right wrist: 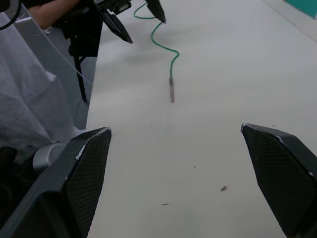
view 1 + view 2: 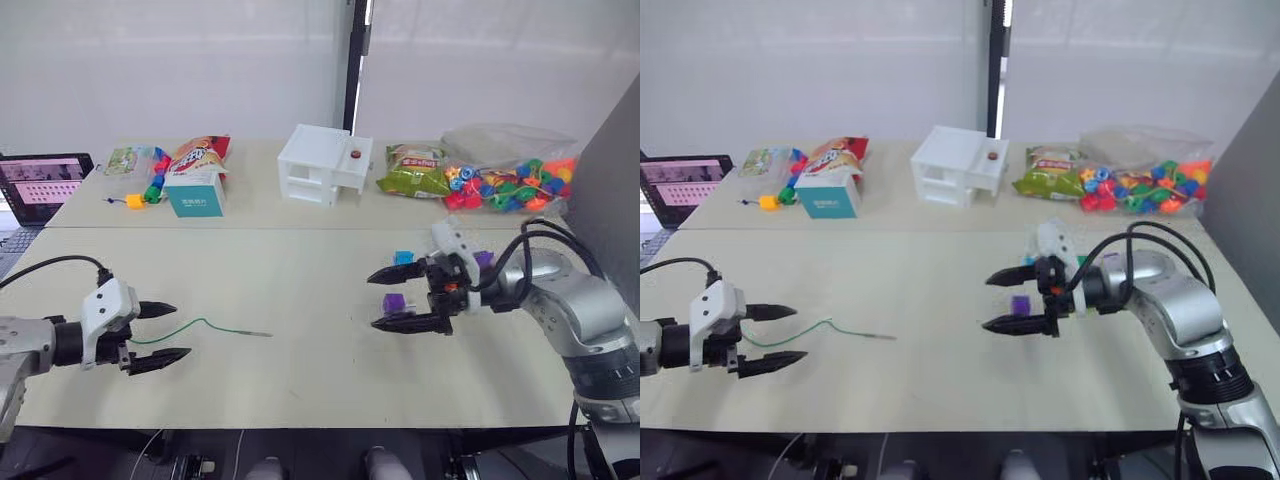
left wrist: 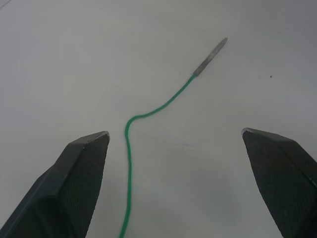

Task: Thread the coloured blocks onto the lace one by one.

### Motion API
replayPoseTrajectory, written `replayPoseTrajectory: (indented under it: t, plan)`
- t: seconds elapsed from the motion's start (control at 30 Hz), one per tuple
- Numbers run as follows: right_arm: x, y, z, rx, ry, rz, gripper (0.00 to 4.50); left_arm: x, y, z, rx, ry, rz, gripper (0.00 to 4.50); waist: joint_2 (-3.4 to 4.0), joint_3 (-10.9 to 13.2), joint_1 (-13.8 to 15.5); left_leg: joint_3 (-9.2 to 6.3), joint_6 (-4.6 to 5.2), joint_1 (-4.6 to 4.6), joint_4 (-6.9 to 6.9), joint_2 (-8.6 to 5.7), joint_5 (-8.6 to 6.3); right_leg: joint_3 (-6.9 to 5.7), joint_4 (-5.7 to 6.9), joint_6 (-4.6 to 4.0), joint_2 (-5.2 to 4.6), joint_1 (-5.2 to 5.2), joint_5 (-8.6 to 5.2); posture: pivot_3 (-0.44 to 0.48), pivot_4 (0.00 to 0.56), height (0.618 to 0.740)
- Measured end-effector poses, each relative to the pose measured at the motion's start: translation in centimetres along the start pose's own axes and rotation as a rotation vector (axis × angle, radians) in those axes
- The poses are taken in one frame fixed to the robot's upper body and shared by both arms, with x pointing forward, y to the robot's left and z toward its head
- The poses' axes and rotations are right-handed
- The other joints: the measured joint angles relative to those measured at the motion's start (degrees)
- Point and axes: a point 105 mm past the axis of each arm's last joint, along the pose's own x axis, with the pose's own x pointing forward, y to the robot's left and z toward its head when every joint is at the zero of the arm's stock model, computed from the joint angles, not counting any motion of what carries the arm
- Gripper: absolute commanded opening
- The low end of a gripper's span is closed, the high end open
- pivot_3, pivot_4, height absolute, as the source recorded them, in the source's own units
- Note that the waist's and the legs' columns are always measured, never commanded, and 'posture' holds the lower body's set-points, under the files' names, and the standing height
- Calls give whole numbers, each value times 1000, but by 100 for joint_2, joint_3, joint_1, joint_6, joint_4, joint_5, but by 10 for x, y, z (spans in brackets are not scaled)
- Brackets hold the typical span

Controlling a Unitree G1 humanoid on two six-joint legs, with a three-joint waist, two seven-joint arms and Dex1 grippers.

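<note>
Along the far side of the table [image 2: 300, 380] stand a small white drawer box [image 2: 323, 165], a teal carton [image 2: 194, 193], a red snack bag [image 2: 200, 153], a green snack bag [image 2: 412, 171] and a clear bag of mixed bright beads [image 2: 512, 180]; a laptop [image 2: 42, 187] sits at the far left edge. A yellow cube bead [image 2: 133, 201] lies near the teal carton. The print on the bags and carton is too small to read.

The lace [image 2: 205, 325] lies on the bare tabletop, its green cord running from between the left gripper's [image 2: 157, 335] fingers out to its stiff dark tip [image 3: 210, 57], which points toward the middle of the table. The left gripper's fingers are spread wide, touching nothing.

The right gripper [image 2: 395, 298] is also spread wide and holds nothing. A purple block [image 2: 392, 303] lies between its fingers, a blue block [image 2: 403, 258] just beyond, and another purple block [image 2: 484, 260] behind the wrist
</note>
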Motion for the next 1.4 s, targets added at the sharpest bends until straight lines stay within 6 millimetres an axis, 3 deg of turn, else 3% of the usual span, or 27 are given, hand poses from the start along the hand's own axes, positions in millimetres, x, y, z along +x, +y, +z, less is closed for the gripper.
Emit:
replayPoseTrajectory:
  t: [0.2,0.53,0.7,1.2,1.23,1.4]
  plan:
    - [9,8,-2,-2,0,2,4429,31,0,17,87,-30,-152,4500,-1,0,18,1,-1,0,1,-1,1,0,3,0,5,0,0,0,150,740]
    - [1,11,-14,33,7,-131,4429,69,15,12,151,-14,-362,4500,-3,-1,20,2,0,0,7,-2,1,0,12,0,9,3,0,0,150,740]
    - [-4,12,-17,59,-1,-183,4500,88,16,-4,183,20,-419,3105,-4,-2,-6,1,1,0,8,-2,1,0,13,0,10,3,0,0,150,740]
    - [-8,15,-31,99,17,-223,4500,99,20,-7,278,39,-456,3105,-5,-3,-21,-7,11,8,44,-2,-4,-7,10,1,10,34,0,0,150,740]
    - [-8,15,-31,95,15,-225,4500,99,20,-7,287,38,-456,2602,-5,-3,-12,-8,11,8,48,-2,-5,-8,10,1,10,36,0,0,150,740]
    - [-9,14,-30,84,17,-230,4500,102,19,-6,342,30,-452,971,-3,-4,16,-9,12,10,51,-2,-5,-8,11,2,10,39,0,0,150,740]
